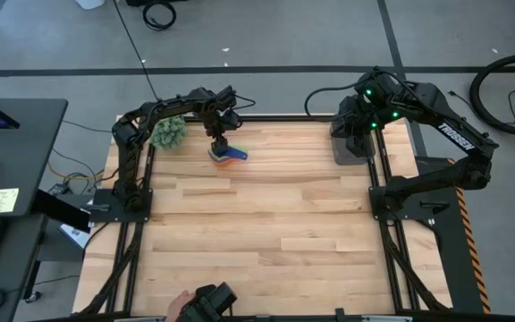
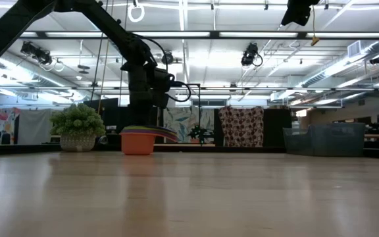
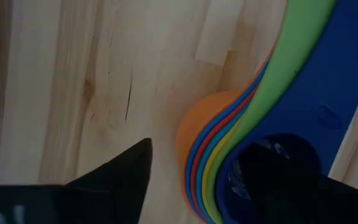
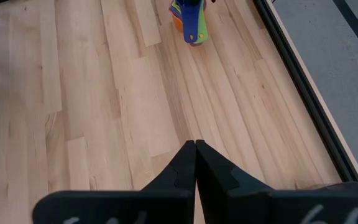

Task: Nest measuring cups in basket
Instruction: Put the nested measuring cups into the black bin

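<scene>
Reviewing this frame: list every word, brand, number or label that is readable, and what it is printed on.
"TROSSEN": white lettering on the right arm, only just readable in the high view.
Yellow note on the desk left of the table: marks too small to read.
Pale marks on the right gripper body in its wrist view: cut off, unreadable.
Embossed mark on the dark blue cup handle: too blurred to read.
Nothing else readable.

Both arms are black, built of jointed links on black frame bases. The right arm (image 1: 436, 125) carries white "TROSSEN" lettering and small green lights near its wrist. Black cables loop off the left arm (image 1: 164, 116). The fingers (image 4: 213, 171) are matte black wedges.
</scene>
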You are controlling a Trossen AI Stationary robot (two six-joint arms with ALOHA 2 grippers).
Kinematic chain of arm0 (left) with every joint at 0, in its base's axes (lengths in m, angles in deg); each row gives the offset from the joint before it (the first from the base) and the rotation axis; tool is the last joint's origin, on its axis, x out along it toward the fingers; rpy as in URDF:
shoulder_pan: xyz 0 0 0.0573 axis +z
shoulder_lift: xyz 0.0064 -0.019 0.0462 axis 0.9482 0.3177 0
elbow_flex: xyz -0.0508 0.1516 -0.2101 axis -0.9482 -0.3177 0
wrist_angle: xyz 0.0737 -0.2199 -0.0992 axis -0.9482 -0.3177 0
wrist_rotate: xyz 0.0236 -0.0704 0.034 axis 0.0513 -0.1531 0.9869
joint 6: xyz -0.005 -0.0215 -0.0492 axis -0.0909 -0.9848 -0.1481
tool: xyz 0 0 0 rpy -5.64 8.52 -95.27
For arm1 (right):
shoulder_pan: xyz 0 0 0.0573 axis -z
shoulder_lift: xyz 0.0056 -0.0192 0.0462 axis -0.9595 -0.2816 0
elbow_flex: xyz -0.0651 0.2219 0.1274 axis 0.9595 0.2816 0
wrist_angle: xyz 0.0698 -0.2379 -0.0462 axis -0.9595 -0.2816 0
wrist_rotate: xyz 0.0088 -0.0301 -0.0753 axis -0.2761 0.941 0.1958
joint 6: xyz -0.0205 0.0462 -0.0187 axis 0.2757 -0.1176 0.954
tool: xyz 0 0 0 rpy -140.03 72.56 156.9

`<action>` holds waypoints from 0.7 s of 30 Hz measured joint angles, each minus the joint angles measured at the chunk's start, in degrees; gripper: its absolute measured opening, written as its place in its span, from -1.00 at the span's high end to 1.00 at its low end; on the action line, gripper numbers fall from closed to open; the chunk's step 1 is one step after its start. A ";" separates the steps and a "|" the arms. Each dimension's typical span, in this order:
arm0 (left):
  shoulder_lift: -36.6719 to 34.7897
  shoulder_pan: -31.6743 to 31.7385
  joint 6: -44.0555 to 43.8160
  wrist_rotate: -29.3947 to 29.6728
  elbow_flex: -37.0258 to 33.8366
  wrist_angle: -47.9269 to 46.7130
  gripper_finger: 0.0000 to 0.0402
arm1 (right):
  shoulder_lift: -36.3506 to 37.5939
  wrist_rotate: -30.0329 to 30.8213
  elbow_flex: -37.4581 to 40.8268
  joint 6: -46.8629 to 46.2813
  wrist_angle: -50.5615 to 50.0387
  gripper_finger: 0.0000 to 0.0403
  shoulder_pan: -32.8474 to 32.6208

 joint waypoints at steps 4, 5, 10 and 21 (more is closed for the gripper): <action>0.00 -0.02 -0.17 -0.40 0.00 -0.27 0.02 | 0.00 -0.01 0.00 -0.02 0.00 0.93 -0.01; 0.00 -0.02 -0.33 -0.60 -0.01 -0.37 0.08 | 0.00 -0.02 0.00 -0.02 0.00 0.93 0.00; 0.00 -0.02 -1.92 -0.66 -0.02 -0.54 0.36 | 0.00 0.00 0.00 0.00 -0.01 0.93 0.00; 0.37 0.04 -5.09 0.91 -0.10 0.71 0.68 | 0.00 0.00 0.00 0.00 -0.01 0.92 0.00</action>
